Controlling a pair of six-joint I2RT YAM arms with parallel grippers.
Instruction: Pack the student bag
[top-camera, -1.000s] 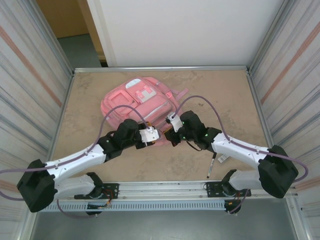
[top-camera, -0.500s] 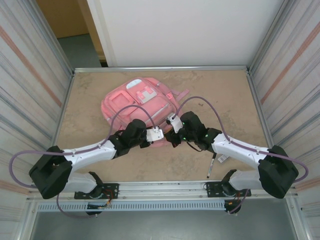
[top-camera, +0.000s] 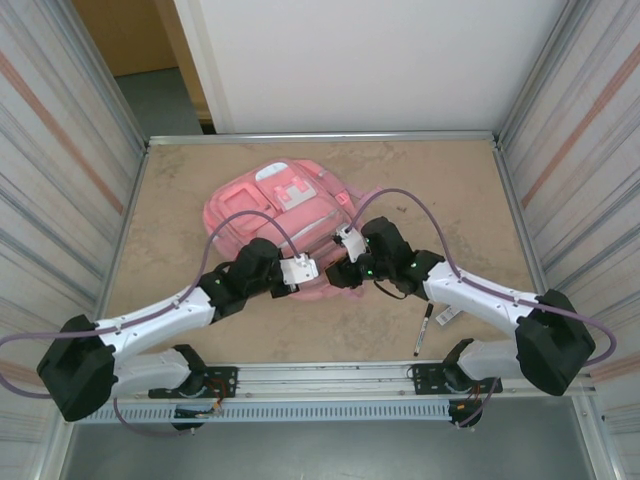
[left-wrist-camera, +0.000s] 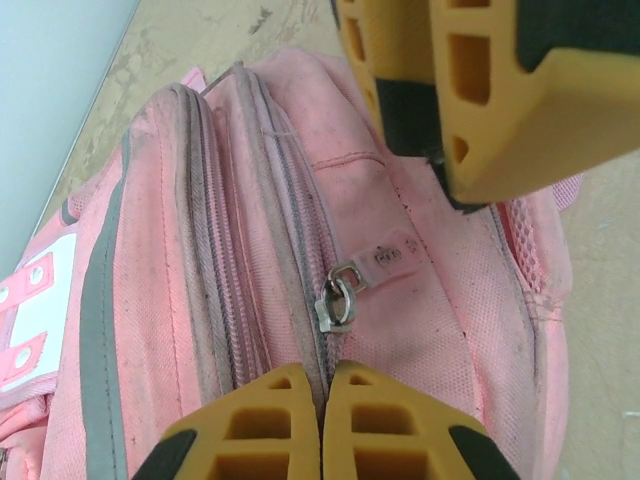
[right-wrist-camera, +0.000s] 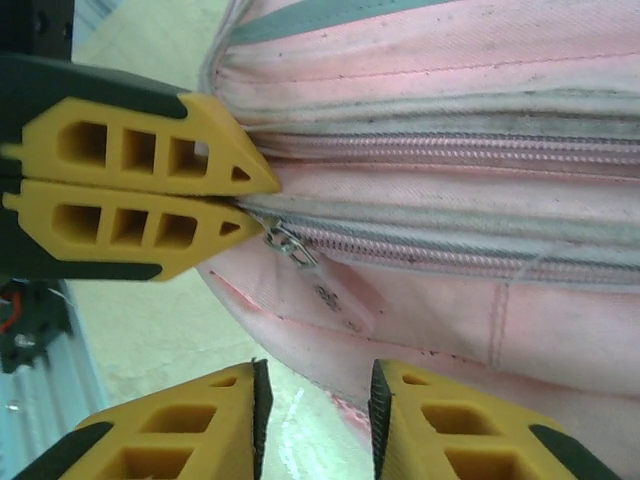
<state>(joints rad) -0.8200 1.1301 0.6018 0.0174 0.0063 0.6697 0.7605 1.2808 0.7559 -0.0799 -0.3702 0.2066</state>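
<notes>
Pink fabric student bag (top-camera: 272, 205) lies flat on the surface (top-camera: 450, 190), approx 11 o'clock from centre, w/ its front pockets facing up. Both arms meet at the bag's 6 o'clock edge.

Step in hand, as I read it: getting the main zip open so you can pack. The zip track (left-wrist-camera: 290, 220) looks closed along all of it that's visible, so no packing has begun.

Left tool (left-wrist-camera: 325, 378): fingers pressed together, tips on the seam just short of the metal slider (left-wrist-camera: 337, 298). Can't tell if any cloth is caught btwn them. It looks like an anchor hold.

Right tool (right-wrist-camera: 318, 372): fingers spread, nothing btwn them. In the right wrist view it sits at 6 o'clock of the clear pull tab (right-wrist-camera: 345, 297), near it but not touching.

Next move, my call:
- Bring the right tool up so the tab sits btwn its fingers, then close on the tab, not on the bag cloth.
- Draw along the track, away from the left tool, keeping the pull in line w/ the zip.
- Keep the left tool clamped so the bag doesn't slide.

Watch the gap: the two tools are v. close, so a wide approach could knock the left fingers.

Pen (top-camera: 424, 330) lies at approx 5 o'clock on the surface, well apart from the bag. Prob. an item to pack once the zip is open.
</notes>
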